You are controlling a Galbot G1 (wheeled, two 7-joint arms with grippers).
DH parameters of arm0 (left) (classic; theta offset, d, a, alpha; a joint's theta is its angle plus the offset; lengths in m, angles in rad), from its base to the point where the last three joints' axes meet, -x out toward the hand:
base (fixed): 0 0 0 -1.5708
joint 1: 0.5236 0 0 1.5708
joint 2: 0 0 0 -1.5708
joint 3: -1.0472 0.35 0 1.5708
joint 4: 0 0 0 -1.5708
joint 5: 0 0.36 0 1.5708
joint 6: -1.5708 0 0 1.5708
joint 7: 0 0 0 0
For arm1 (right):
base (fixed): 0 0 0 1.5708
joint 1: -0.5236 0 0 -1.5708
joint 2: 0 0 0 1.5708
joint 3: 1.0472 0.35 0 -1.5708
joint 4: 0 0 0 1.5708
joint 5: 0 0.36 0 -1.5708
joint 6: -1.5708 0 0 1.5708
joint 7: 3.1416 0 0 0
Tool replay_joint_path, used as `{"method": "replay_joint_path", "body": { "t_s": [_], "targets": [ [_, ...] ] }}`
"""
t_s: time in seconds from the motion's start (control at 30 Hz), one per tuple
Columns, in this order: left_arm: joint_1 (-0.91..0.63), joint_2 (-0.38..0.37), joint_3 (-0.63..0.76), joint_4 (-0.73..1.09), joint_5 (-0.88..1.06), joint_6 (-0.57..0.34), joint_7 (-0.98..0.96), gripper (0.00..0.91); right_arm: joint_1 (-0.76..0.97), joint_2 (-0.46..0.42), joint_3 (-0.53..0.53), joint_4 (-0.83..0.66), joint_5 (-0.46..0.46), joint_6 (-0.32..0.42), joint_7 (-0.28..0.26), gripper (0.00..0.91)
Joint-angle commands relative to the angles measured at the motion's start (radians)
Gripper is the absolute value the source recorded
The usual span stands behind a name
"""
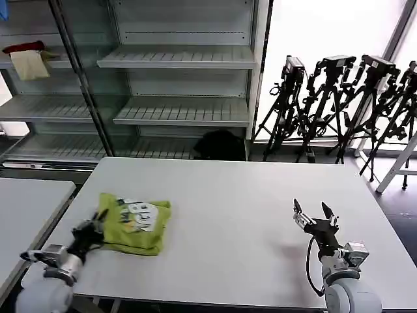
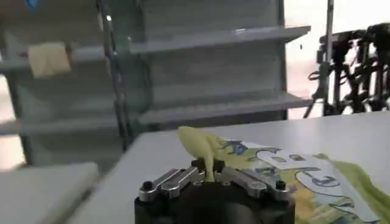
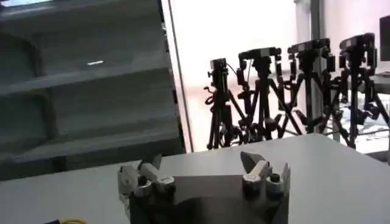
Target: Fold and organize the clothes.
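Lime-green T-shirt [image 1: 135,223] folded into a small bundle near the left front of the white table [image 1: 234,215], printed white panel facing up, just beyond the left fingertips and well apart from the right ones. Left gripper [image 1: 96,222] at the bundle's near-left edge, fingers [image 2: 241,178] clenched on a pinch of the green fabric — seen from the left wrist as a pale yellow-green tuft [image 2: 201,148] standing up from between the closed pads, the rest of the shirt spreading away past them with its blue-and-white print. Right gripper [image 1: 314,214] low over bare tabletop toward the right front, fingers [image 3: 251,163] spread wide and released, nothing between them.

Far beyond both sets of fingertips, metal shelving [image 1: 182,85] behind the table; on its upper left shelf a red cloth [image 1: 25,47] with a cream cloth [image 1: 30,65] hanging just under it. Beyond the right fingertips, a row of black camera tripods [image 1: 339,98] against the bright window. Dark bag [image 1: 220,145] on the floor at the foot of the shelving. Second table [image 1: 26,208] outboard of the left fingers.
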Motion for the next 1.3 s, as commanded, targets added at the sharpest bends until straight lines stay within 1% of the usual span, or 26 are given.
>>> {"method": "replay_joint_path", "body": {
  "t_s": [0.03, 0.13, 0.2, 0.3, 0.4, 0.43, 0.5, 0.53, 0.57, 0.63, 0.77, 0.83, 0.87, 1.03, 1.1, 1.13, 1.2, 1.23, 1.27, 1.3],
  "targets": [
    [-0.07, 0.304, -0.259, 0.051, 0.2, -0.068, 0.134, 0.0, -0.002, -0.007, 0.019, -0.004, 0.016, 0.001, -0.002, 0.907],
    [-0.073, 0.353, -0.247, 0.011, 0.207, -0.031, 0.145, 0.0, -0.003, -0.008, 0.02, -0.006, 0.016, 0.003, -0.002, 0.907],
    [-0.076, 0.366, -0.232, -0.017, 0.218, 0.004, 0.152, 0.01, -0.006, -0.007, 0.02, -0.009, 0.016, 0.007, -0.002, 0.907],
    [-0.082, 0.356, -0.196, -0.076, 0.264, 0.034, 0.155, 0.01, -0.013, -0.007, 0.025, -0.013, 0.02, 0.016, -0.004, 0.907],
    [-0.04, 0.306, -0.134, -0.147, 0.347, 0.034, 0.158, 0.01, -0.019, -0.01, 0.035, -0.025, 0.026, 0.028, -0.007, 0.907],
    [-0.01, 0.275, -0.078, -0.173, 0.394, 0.027, 0.158, 0.01, -0.02, -0.011, 0.038, -0.029, 0.026, 0.031, -0.007, 0.907],
    [0.025, 0.234, -0.01, -0.193, 0.438, 0.013, 0.147, 0.01, -0.029, -0.014, 0.049, -0.04, 0.036, 0.041, -0.008, 0.907],
    [0.052, 0.189, 0.072, -0.193, 0.464, -0.005, 0.147, 0.01, -0.033, -0.015, 0.052, -0.044, 0.041, 0.043, -0.008, 0.907],
    [0.061, 0.163, 0.118, -0.18, 0.515, -0.016, 0.134, 0.02, -0.038, -0.018, 0.055, -0.048, 0.046, 0.047, -0.008, 0.907],
    [0.064, 0.106, 0.229, -0.162, 0.593, -0.023, 0.123, 0.01, -0.044, -0.023, 0.062, -0.054, 0.053, 0.05, -0.007, 0.907],
    [0.035, 0.011, 0.392, -0.13, 0.645, -0.009, 0.086, 0.02, -0.047, -0.022, 0.073, -0.05, 0.06, 0.049, -0.005, 0.907],
    [0.004, -0.024, 0.434, -0.128, 0.611, 0.009, 0.074, 0.02, -0.051, -0.021, 0.073, -0.047, 0.06, 0.049, -0.005, 0.907],
    [-0.013, -0.033, 0.454, -0.133, 0.555, 0.03, 0.049, 0.02, -0.053, -0.02, 0.072, -0.044, 0.059, 0.049, -0.005, 0.907],
    [-0.108, -0.051, 0.523, -0.177, 0.338, 0.145, -0.072, 0.02, -0.054, -0.012, 0.063, -0.037, 0.052, 0.045, -0.001, 0.907],
    [-0.147, -0.06, 0.557, -0.189, 0.209, 0.206, -0.136, 0.02, -0.054, -0.008, 0.06, -0.034, 0.046, 0.043, -0.001, 0.907],
    [-0.155, -0.061, 0.568, -0.189, 0.189, 0.212, -0.151, 0.03, -0.051, -0.005, 0.056, -0.031, 0.041, 0.039, 0.0, 0.907],
    [-0.185, -0.08, 0.609, -0.183, 0.111, 0.263, -0.207, 0.02, -0.049, -0.003, 0.052, -0.023, 0.036, 0.031, 0.001, 0.907],
    [-0.187, -0.082, 0.624, -0.177, 0.1, 0.269, -0.219, 0.282, -0.048, -0.002, 0.051, -0.02, 0.034, 0.029, 0.001, 0.907],
    [-0.204, -0.092, 0.642, -0.165, 0.094, 0.274, -0.236, 0.635, -0.048, 0.0, 0.048, -0.016, 0.03, 0.026, 0.002, 0.907],
    [-0.21, -0.104, 0.653, -0.158, 0.094, 0.281, -0.239, 0.907, -0.049, 0.0, 0.048, -0.013, 0.029, 0.023, 0.002, 0.907]
  ]
}}
